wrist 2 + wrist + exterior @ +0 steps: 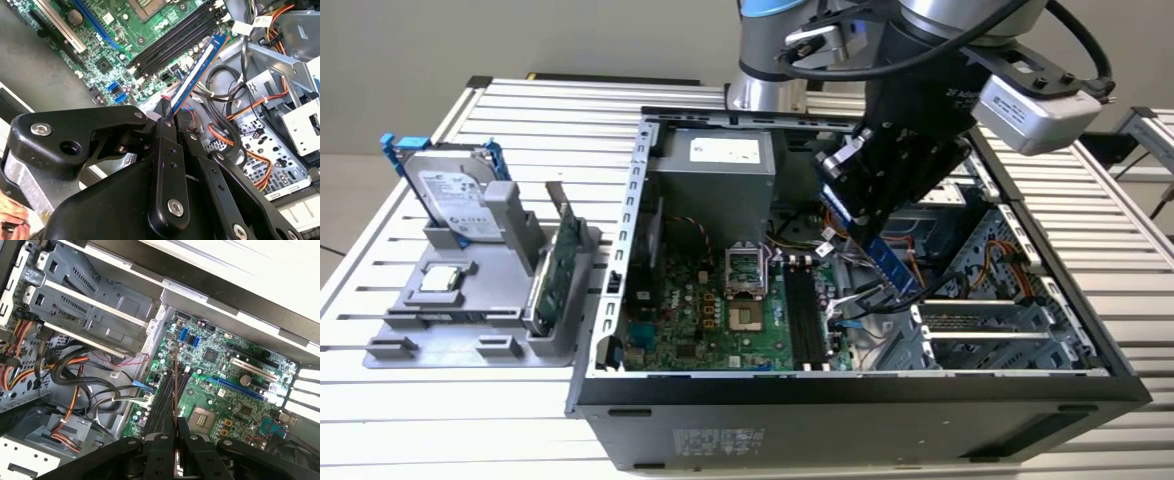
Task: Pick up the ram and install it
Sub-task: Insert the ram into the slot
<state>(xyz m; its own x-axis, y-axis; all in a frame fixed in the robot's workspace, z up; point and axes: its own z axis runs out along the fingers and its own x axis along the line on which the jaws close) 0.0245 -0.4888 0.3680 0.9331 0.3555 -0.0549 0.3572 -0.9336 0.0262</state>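
Note:
My gripper [865,222] is shut on the ram [890,265], a slim blue stick that hangs tilted inside the open computer case. Its lower end sits above the cables, to the exterior view's right of the motherboard's black slots [803,320] and apart from them. In the second wrist view the ram [197,70] sticks out from the gripper [168,114] towards the end of the black slots [175,37]. In the first wrist view the ram [175,385] is edge-on, a thin line running from the gripper [175,424] over the slots [164,401].
The case's metal walls [630,210] and drive cage [987,320] surround the motherboard [707,320]. Orange and black cables [235,115] lie beside the slots. On the exterior view's left, a grey holder [420,335] carries a hard drive [454,195] and a green card [544,285]. A hand [11,215] shows.

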